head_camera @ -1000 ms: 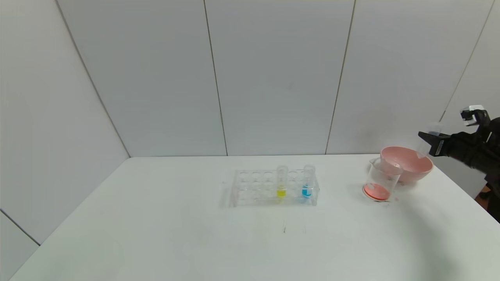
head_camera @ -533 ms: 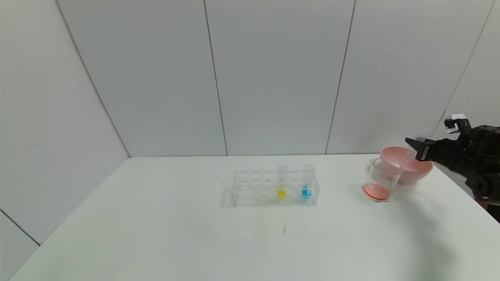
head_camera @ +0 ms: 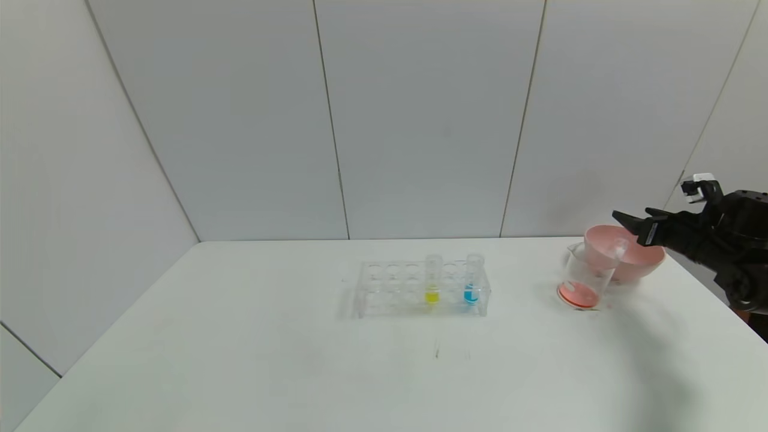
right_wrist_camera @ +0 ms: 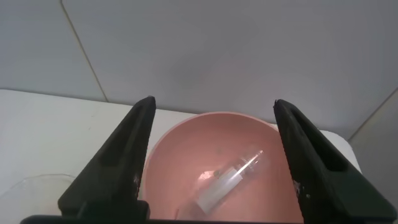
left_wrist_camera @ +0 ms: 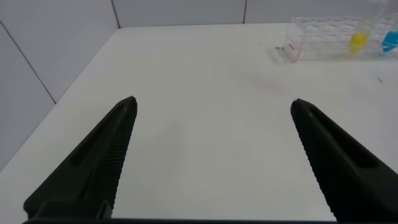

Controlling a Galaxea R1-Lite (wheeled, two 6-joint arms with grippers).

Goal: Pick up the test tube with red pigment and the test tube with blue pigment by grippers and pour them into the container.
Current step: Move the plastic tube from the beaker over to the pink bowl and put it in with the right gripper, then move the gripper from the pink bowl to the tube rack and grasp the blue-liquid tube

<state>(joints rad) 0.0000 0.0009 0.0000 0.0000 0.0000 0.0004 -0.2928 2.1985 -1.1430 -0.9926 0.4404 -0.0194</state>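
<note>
My right gripper (head_camera: 630,215) hangs open and empty just above the pink bowl (head_camera: 645,261); in the right wrist view (right_wrist_camera: 214,102) its jaws stand wide apart. An empty clear tube (right_wrist_camera: 230,182) lies on its side in the bowl, also seen from the head (head_camera: 618,246). No tube with red liquid shows. The glass beaker (head_camera: 585,276) stands left of the bowl with orange-red liquid at its bottom. The blue tube (head_camera: 473,282) stands upright at the right end of the clear rack (head_camera: 390,288). My left gripper (left_wrist_camera: 212,101) is open over bare table, out of the head view.
A yellow-liquid tube (head_camera: 432,282) stands in the rack left of the blue one; both show far off in the left wrist view, yellow (left_wrist_camera: 357,38) and blue (left_wrist_camera: 390,40). The bowl (right_wrist_camera: 180,155) sits near the white table's far right corner by the wall.
My right gripper moved down and left over the pink bowl and opened. The clear tube it held now lies in the bowl.
</note>
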